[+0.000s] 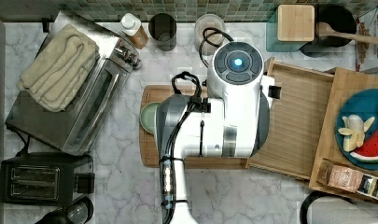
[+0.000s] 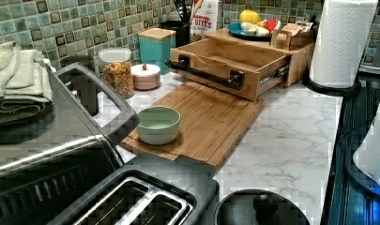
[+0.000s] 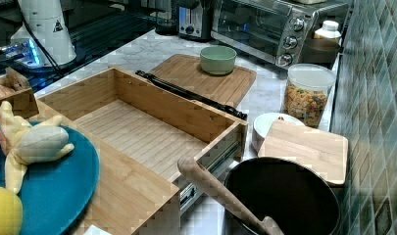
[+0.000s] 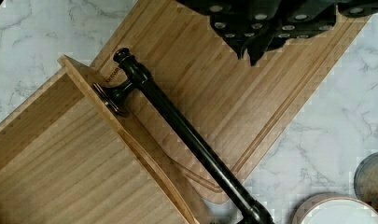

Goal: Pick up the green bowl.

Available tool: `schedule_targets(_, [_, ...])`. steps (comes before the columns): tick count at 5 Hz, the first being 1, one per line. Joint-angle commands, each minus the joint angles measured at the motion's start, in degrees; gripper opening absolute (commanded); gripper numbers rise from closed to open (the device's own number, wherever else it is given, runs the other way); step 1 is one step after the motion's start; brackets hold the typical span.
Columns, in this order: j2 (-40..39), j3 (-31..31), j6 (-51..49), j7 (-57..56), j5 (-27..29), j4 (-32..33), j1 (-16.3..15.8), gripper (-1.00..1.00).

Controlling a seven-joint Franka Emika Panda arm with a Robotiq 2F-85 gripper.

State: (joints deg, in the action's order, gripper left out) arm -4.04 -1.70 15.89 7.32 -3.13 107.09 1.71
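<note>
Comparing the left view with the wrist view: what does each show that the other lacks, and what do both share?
Left view alone: the green bowl sitting upright on the cutting board's near corner, the toaster oven and the paper towel roll. Wrist view alone: the gripper hanging above the board, apart from it. Both share the bamboo cutting board, the open wooden drawer and its black handle.

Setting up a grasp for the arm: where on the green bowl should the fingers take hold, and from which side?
Grip the rim of the green bowl, coming straight down from above. It stands upright and empty on the cutting board, mouth open upward, so one finger can probably go inside and one outside the thin wall. The toaster oven's handle stands clear of the bowl.
</note>
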Motion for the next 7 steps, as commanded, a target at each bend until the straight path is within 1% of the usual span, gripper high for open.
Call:
schedule_targets(1, [0.0, -0.1, 0.1, 0.0, -0.2, 0.1, 0.1, -1.00])
schedule_targets(2, [2.6, 0.5, 2.8, 0.9, 1.8, 4.1, -0.4, -1.00])
schedule_targets(3, [6.3, 1.8, 5.4, 1.0, 5.9, 9.1, -1.5, -1.00])
schedule_targets(4, [8.5, 3.7, 10.6, 5.1, 7.1, 13.5, -3.7, -1.00])
schedule_targets(5, [9.8, 6.1, 16.9, 8.8, 7.0, 19.2, -5.3, -1.00])
schedule_targets(6, [9.6, 7.4, 20.6, 11.6, 8.0, 22.2, -7.7, -1.00])
schedule_targets(7, [9.0, 8.1, 23.4, 12.1, 8.5, 24.1, -8.7, -1.00])
